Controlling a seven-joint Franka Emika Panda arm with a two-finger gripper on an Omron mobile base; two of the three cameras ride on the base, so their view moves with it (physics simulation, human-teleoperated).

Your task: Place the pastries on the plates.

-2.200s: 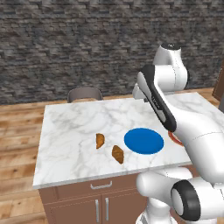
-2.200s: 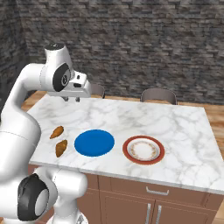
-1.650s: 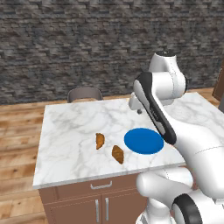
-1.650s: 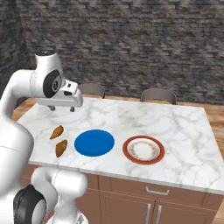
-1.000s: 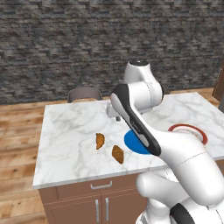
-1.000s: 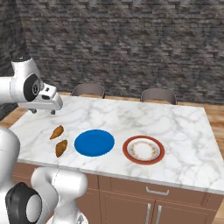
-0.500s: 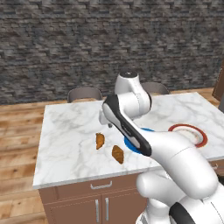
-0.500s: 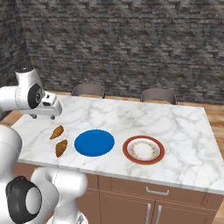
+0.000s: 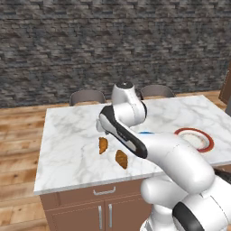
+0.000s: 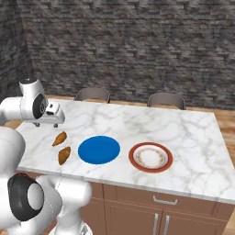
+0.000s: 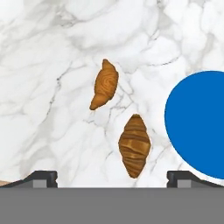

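Pastries lie loose on the marble counter (image 9: 67, 135), the nearer one (image 11: 134, 145) just beside the blue plate (image 11: 199, 124), the other (image 11: 105, 84) farther off. They look light and flaky, probably easily crushed; pinch gently across the thick middle. Gripper (image 11: 112, 179) hovers above, fingers spread, empty.

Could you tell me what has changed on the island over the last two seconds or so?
The arm swung across the marble counter from above the plates toward the pastries, so the gripper now hangs over them, fingers wide apart and holding nothing. Both pastries, the blue plate and the red-rimmed plate lie where they were.
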